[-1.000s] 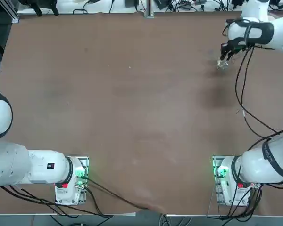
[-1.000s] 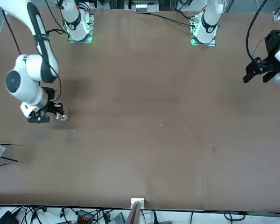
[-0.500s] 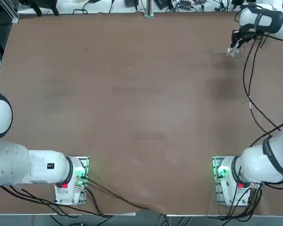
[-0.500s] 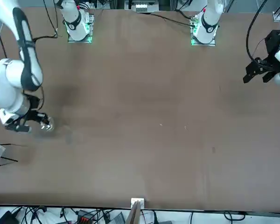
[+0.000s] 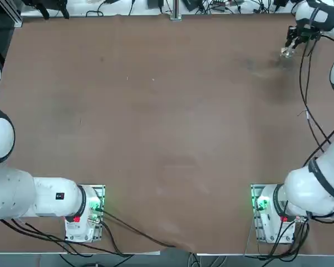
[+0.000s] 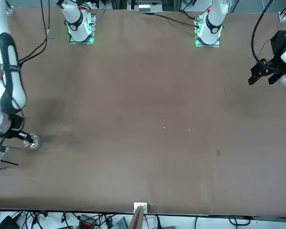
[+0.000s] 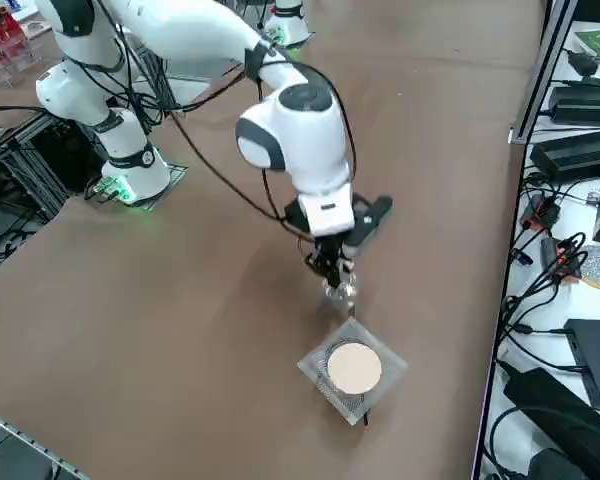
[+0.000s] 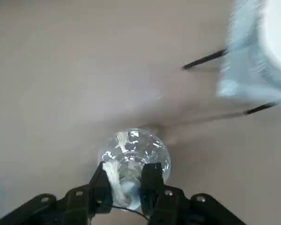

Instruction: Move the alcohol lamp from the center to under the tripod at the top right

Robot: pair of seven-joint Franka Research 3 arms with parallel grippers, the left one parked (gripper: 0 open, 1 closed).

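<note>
Closer to the tripod (image 7: 354, 368) now, the right claw (image 8: 127, 187) has swung toward the table's right side, its 2 fingers pinched around the glass alcohol lamp (image 8: 136, 152). Carrying is the step in hand. The lamp hangs just beside the stand, so the next move likely calls for slipping it low between the legs (image 8: 205, 59) without bumping them.

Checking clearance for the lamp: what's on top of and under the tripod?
On top: round white disc on a square mesh. Underneath: hidden by the mesh; only black leg ends show.
</note>
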